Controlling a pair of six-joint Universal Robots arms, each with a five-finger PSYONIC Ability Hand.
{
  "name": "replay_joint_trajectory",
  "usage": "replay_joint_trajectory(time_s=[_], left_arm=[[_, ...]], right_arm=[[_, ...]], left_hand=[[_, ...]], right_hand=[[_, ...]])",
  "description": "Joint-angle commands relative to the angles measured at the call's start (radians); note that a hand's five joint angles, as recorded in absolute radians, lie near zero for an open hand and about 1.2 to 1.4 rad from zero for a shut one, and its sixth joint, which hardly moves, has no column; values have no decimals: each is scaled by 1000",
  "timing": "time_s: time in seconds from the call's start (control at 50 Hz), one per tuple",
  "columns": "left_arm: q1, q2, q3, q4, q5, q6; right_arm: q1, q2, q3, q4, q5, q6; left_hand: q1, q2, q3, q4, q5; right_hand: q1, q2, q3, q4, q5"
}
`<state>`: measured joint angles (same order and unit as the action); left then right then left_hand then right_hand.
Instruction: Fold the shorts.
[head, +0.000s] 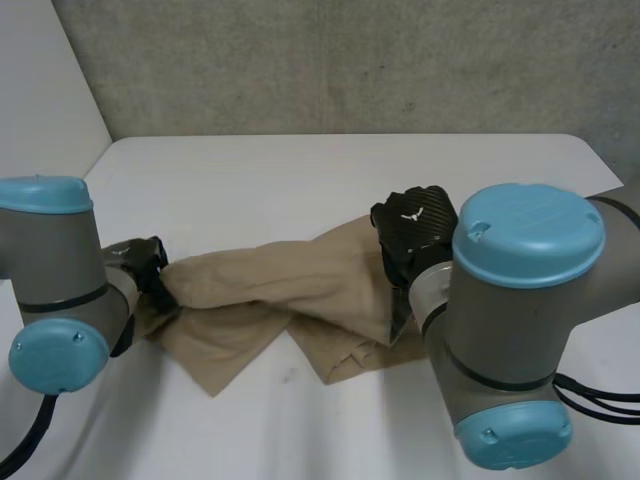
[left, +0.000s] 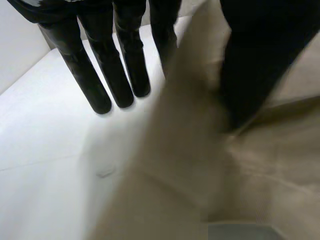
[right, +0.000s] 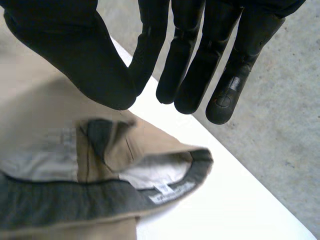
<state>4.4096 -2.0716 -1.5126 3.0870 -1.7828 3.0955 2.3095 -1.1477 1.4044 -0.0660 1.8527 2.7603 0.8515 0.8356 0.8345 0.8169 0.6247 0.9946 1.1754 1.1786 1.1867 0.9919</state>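
Note:
The tan shorts (head: 270, 285) stretch across the white table (head: 300, 170) between my two hands. My left hand (head: 148, 262) grips their left end. In the left wrist view the cloth (left: 200, 165) runs up between its thumb (left: 250, 60) and its straight fingers (left: 100, 75). My right hand (head: 415, 228) holds the right end, which is raised a little. In the right wrist view its thumb (right: 75, 50) nears its fingertips (right: 147, 75) above the tan cloth (right: 40, 115). The grey-lined waistband (right: 100, 205) sags open below, showing a white label (right: 170, 192).
A grey concrete wall (head: 350, 60) stands behind the table's far edge. Bare table lies beyond the shorts and in front of them. My right wrist (head: 520, 320) covers the shorts' near right part.

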Motion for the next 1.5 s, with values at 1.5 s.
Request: replay_joint_trajectory(time_s=[1.5], left_arm=[[-73,589,187,-166,286,135]], right_arm=[[-76,-285,-402,237,2,-209]], left_hand=[[545,561,562,579,597]], right_hand=[[402,221,218,210,230]])
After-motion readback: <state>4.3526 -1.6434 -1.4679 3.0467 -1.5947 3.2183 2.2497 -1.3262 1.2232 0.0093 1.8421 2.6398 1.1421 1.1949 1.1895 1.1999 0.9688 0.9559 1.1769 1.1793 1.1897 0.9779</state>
